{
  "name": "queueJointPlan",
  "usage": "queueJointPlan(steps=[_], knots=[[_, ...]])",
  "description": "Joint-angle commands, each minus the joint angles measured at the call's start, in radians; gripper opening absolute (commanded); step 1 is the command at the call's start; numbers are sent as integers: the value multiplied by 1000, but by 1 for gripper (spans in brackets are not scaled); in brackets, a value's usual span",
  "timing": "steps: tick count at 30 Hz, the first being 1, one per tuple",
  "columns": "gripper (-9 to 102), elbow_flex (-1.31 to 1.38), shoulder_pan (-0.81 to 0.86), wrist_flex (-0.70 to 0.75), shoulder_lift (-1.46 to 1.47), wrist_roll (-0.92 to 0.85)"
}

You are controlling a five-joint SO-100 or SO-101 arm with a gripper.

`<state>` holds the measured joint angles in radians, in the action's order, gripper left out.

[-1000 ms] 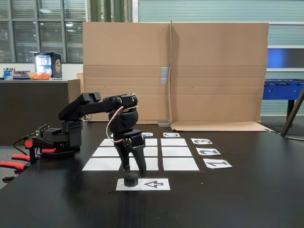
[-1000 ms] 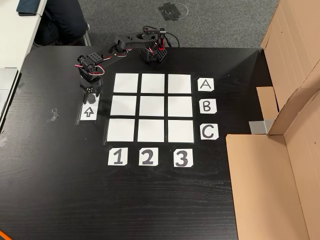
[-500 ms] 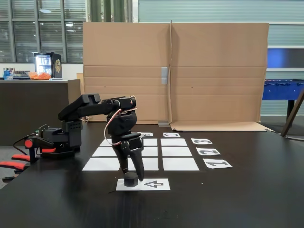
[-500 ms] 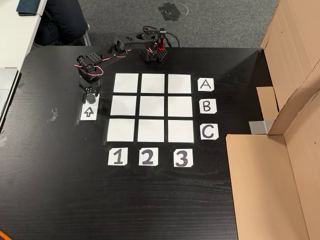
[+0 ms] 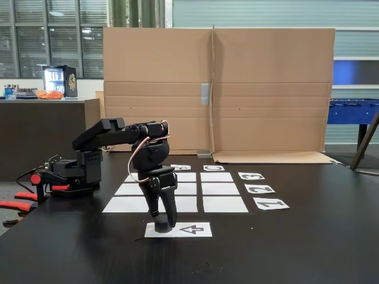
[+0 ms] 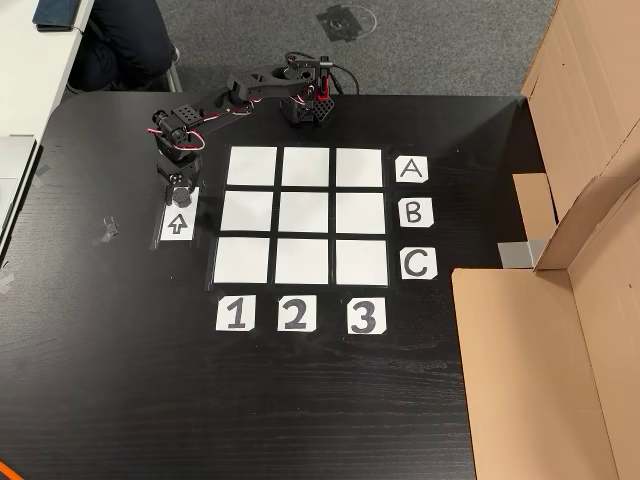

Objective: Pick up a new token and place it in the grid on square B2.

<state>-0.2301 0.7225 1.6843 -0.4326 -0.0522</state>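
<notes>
At lower centre of a fixed view, the token (image 5: 162, 225) is being straddled by the open pincer (image 5: 162, 223) on the arrow sheet (image 5: 193, 229), left of the grid (image 6: 303, 216) in the view from above; square B2 (image 6: 304, 212) is lying bare.

In a fixed view from above, the grid (image 6: 305, 216) lies in the middle of the tabletop (image 6: 120, 380). The arrow sheet (image 6: 177, 225) lies left of it, and the token (image 6: 180, 196) sits on that sheet's far end, under the hand (image 6: 179, 190). The arm's base (image 6: 308, 105) stands at the far edge.
</notes>
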Motion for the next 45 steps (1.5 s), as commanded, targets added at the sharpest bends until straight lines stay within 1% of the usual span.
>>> queueJointPlan(steps=[1, 4, 6, 12, 16, 27, 31, 37, 45], knots=[[23, 37, 8, -6, -8, 8], [22, 38, 9, -6, -6, 8], [19, 38, 9, -6, -5, 8], [18, 41, 11, -6, -2, 8], [14, 41, 11, -6, 2, 8], [14, 52, 15, 5, -29, 6], [12, 46, 17, 17, -83, 8], [12, 35, 25, 32, -189, 8], [12, -11, 28, 37, -414, 8]])
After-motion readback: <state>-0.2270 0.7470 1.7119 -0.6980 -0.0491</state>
